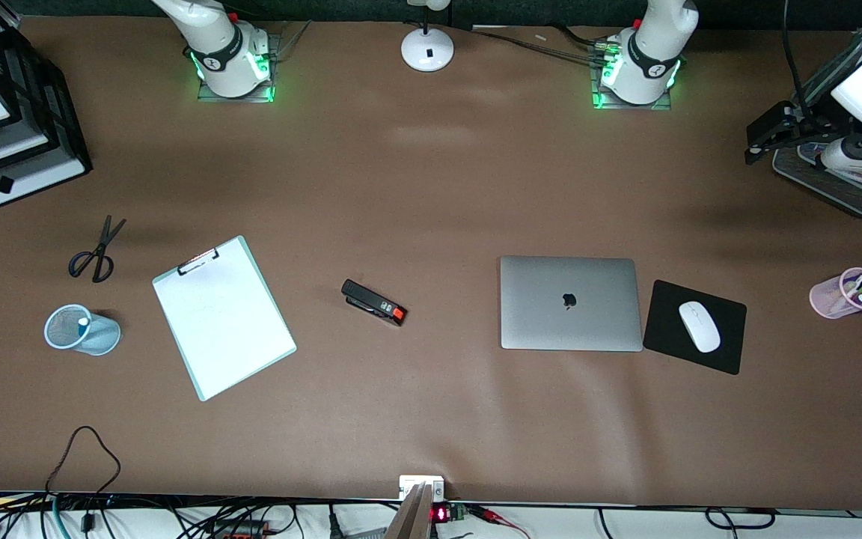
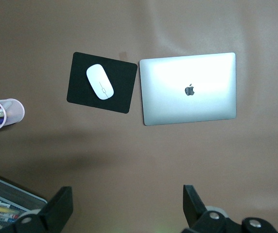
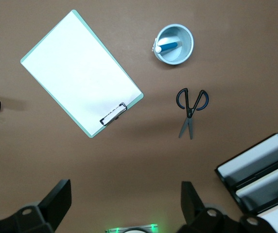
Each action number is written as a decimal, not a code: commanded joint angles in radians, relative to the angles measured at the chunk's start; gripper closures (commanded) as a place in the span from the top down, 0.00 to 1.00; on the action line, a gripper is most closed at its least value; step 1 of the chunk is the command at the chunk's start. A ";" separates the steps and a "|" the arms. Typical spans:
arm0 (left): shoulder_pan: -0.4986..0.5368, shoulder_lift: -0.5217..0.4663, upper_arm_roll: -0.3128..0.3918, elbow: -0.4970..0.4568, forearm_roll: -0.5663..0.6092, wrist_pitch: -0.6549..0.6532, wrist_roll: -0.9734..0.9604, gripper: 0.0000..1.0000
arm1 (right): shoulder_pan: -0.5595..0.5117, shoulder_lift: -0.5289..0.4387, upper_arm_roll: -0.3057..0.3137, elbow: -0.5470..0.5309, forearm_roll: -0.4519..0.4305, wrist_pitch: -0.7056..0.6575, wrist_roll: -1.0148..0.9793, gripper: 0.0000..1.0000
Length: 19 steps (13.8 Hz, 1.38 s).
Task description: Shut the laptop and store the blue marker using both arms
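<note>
Clipboard (image 1: 223, 317) lies nearest the camera, toward the right arm's end. Laptop (image 1: 570, 302) is shut flat, lid up, touching the black mousepad (image 1: 696, 326). Blue marker (image 3: 167, 47) sits in the blue mesh cup (image 1: 81, 329), near the scissors (image 1: 96, 251). Both grippers are raised: left gripper (image 2: 127, 208) over bare table near the laptop, right gripper (image 3: 124, 206) over table by the clipboard, both with fingers spread wide, holding nothing. Task looks done. Risk: a careless descent could tip the cup, which looks light.

On table: 1 laptop (image 1: 569, 302), 1 mouse (image 1: 699, 326), 1 stapler (image 1: 373, 302), 1 clipboard (image 1: 223, 317), 1 scissors (image 1: 96, 251), 2 pen cups (image 1: 81, 329).
</note>
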 commanded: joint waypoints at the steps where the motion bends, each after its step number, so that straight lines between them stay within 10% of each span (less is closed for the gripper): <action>1: 0.005 -0.023 -0.001 -0.026 0.016 0.018 0.020 1.00 | 0.068 -0.027 -0.067 -0.007 -0.024 -0.003 -0.019 1.00; 8: 0.015 -0.023 -0.001 -0.035 0.017 0.029 0.017 1.00 | 0.054 -0.160 -0.070 -0.205 0.001 0.132 -0.053 1.00; 19: 0.015 -0.023 -0.001 -0.038 0.017 0.030 0.017 1.00 | 0.056 -0.160 -0.064 -0.165 0.007 0.085 -0.050 1.00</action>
